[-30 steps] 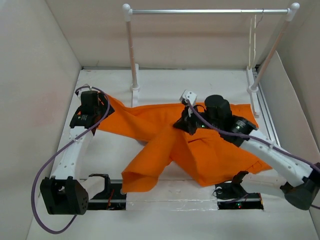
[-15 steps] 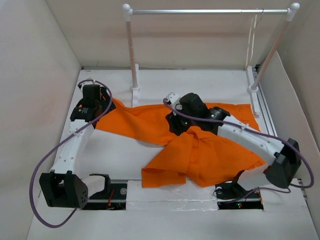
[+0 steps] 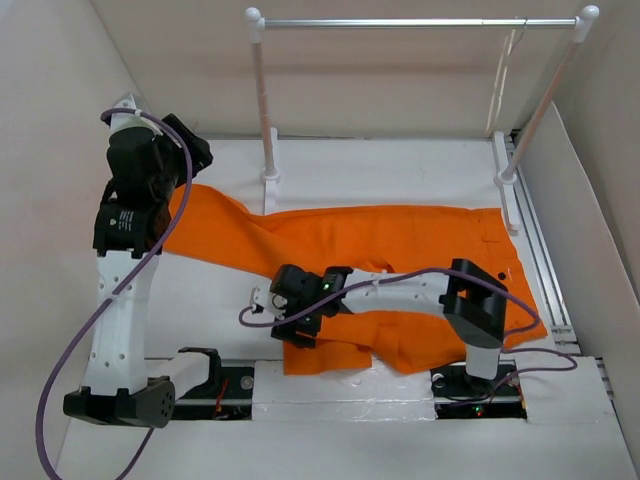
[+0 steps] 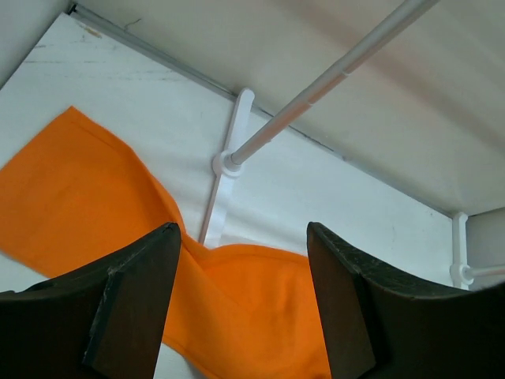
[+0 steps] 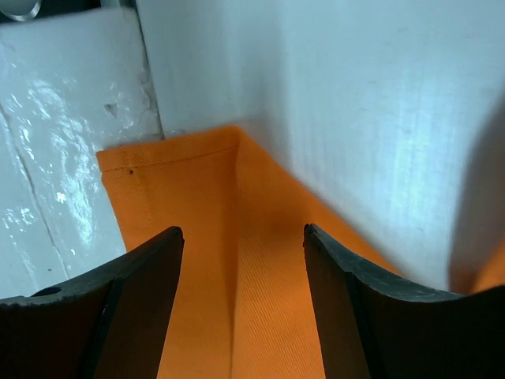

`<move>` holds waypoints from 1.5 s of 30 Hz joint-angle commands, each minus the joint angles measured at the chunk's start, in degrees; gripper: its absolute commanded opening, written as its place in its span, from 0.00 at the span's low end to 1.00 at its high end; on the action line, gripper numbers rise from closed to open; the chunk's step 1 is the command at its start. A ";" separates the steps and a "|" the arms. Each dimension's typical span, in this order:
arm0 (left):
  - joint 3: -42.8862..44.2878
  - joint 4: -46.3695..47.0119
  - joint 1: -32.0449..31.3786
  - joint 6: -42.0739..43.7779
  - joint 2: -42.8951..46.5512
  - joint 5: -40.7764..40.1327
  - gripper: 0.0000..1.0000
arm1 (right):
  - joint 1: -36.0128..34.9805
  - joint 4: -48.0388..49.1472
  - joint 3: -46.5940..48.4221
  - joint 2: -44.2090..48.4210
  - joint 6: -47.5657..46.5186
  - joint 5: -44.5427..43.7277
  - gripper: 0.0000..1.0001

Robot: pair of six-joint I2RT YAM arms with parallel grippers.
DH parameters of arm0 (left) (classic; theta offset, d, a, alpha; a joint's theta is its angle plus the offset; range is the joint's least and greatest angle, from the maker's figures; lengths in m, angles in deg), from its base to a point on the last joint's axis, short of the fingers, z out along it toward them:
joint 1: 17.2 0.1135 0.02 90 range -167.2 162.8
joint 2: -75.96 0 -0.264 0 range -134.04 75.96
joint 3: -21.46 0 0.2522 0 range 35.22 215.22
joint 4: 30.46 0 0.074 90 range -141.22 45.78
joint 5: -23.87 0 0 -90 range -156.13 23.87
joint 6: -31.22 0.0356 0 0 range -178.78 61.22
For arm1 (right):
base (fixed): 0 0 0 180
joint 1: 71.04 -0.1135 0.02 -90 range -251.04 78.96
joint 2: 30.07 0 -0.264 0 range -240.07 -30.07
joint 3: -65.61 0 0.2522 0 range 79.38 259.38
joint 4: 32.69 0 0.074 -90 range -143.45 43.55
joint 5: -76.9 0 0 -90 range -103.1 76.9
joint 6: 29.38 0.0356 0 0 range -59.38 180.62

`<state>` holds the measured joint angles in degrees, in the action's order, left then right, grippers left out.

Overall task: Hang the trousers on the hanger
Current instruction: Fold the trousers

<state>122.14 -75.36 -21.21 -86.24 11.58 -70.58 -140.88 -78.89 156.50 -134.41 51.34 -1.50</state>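
The orange trousers (image 3: 400, 240) lie flat across the table, one leg reaching far left and the other folded toward the near edge. My right gripper (image 3: 298, 330) hovers open over that near leg's hem (image 5: 189, 189), and nothing sits between its fingers (image 5: 242, 233). My left gripper (image 3: 192, 150) is lifted above the far-left leg end, open and empty. In the left wrist view the left gripper (image 4: 243, 235) looks down on the orange cloth (image 4: 237, 316). The cream-white hanger (image 3: 500, 90) hangs from the right end of the rack bar.
A white-posted rack with a silver bar (image 3: 400, 22) stands along the back, with its left post (image 3: 265, 110) just behind the trousers and its right post (image 3: 545, 100) by the right wall. Walls close in the left, back and right sides.
The right gripper has opened, let go of the trouser leg and swung left toward the near edge. The left arm has risen off the far leg. The trousers now lie flatter.
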 commanded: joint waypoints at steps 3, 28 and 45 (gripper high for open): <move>0.54 -1.03 0.67 -0.75 0.66 2.60 0.61 | -1.08 -1.22 7.08 -5.53 -4.17 1.94 0.69; 11.07 -4.45 1.90 1.97 -0.75 -7.85 0.61 | 3.66 0.97 31.35 7.31 7.77 -14.69 0.00; -13.15 -1.21 1.90 2.41 4.88 -17.46 0.64 | -0.66 11.72 13.15 3.68 10.95 3.97 0.63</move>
<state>112.58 -78.37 -19.69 -84.75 15.91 -89.42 -145.54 -68.99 168.85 -145.73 64.69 3.88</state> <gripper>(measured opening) 0.640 0.636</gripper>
